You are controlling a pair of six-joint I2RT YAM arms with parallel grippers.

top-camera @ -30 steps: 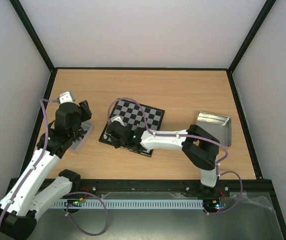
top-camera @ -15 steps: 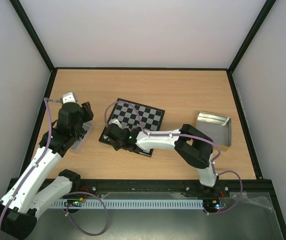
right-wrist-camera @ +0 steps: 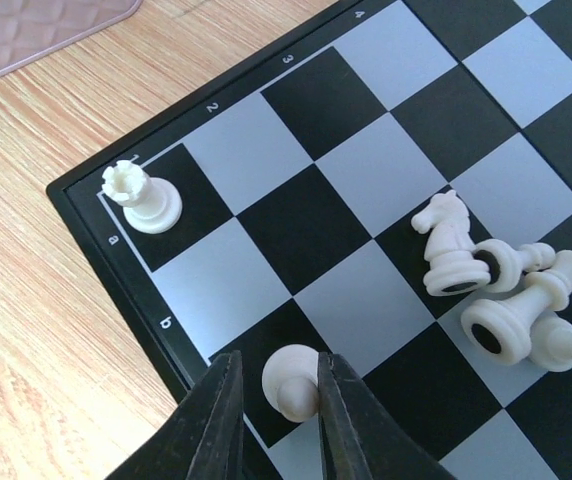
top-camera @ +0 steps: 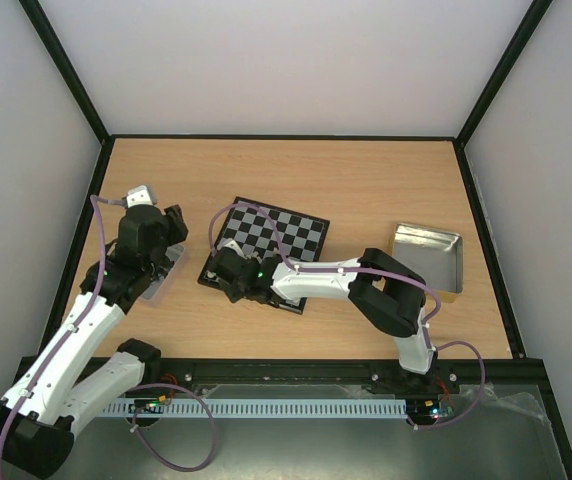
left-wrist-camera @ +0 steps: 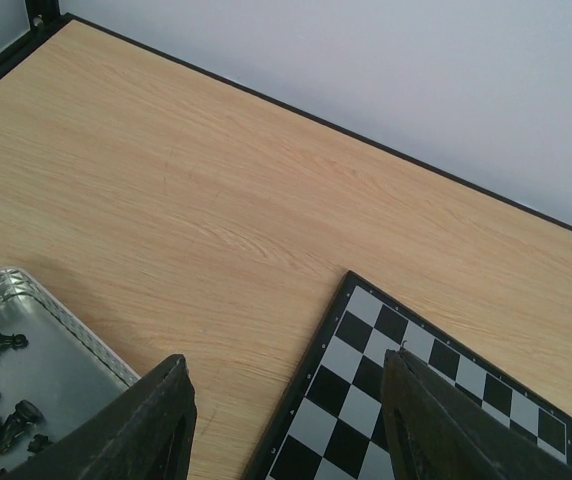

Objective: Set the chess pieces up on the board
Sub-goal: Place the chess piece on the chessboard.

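- On the table [top-camera: 386,180] the board [top-camera: 296,235] lies askew. A sideways nudge from the right arm could slide it and upset whatever stands on it.
- The left gripper [left-wrist-camera: 286,358] hangs wide and empty near the tray [left-wrist-camera: 76,340] of black pieces [left-wrist-camera: 1,415], so it poses little risk.
- The right gripper [right-wrist-camera: 278,362] is narrowly parted around an upright white piece [right-wrist-camera: 291,383] at the board's edge. A crooked lift could drag or tip that piece.
- Toppled white pieces [right-wrist-camera: 511,305] lie close by and a stray finger could scatter them. The rook [right-wrist-camera: 142,195] stands in the corner.
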